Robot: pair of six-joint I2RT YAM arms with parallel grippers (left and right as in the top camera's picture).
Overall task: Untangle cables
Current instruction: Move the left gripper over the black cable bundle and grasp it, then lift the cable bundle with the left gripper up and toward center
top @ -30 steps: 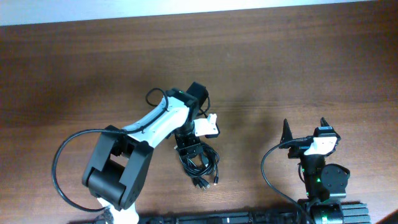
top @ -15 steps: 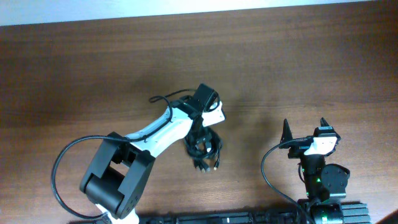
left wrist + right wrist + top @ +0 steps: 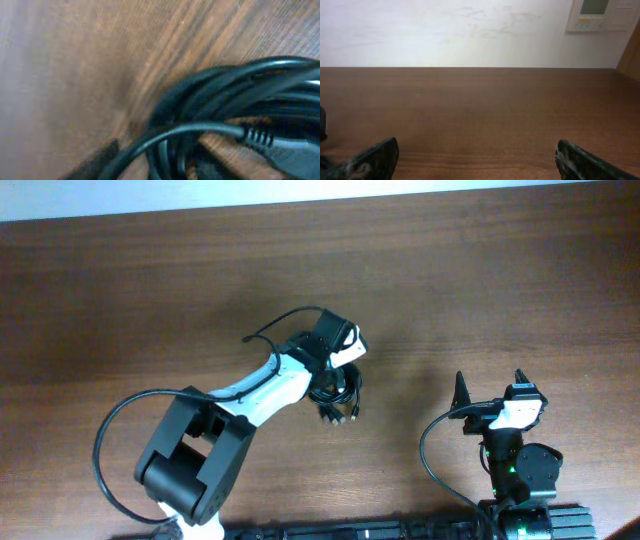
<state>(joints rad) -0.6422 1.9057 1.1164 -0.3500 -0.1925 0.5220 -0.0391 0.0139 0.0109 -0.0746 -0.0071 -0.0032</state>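
The cables (image 3: 338,392) are a black coiled bundle near the middle of the table, with a few plug ends hanging toward the front. My left gripper (image 3: 328,378) is down in the top of that bundle and is closing on it. In the left wrist view the loops (image 3: 225,100) fill the lower right of the picture just above the wood. A ribbed plug (image 3: 280,145) lies across them, and my own fingers are mostly hidden. My right gripper (image 3: 490,382) stands open at the front right, well away from the bundle. Nothing lies between its fingertips (image 3: 375,157).
The brown wooden table (image 3: 150,290) runs to a pale wall (image 3: 470,30) at the back, where a small white panel (image 3: 600,12) hangs. The left arm's own thick black wire (image 3: 105,455) loops out at the front left.
My left arm has swung back and to the right, and the coiled bundle has travelled with it from the front toward the table's middle. The right arm has not moved.
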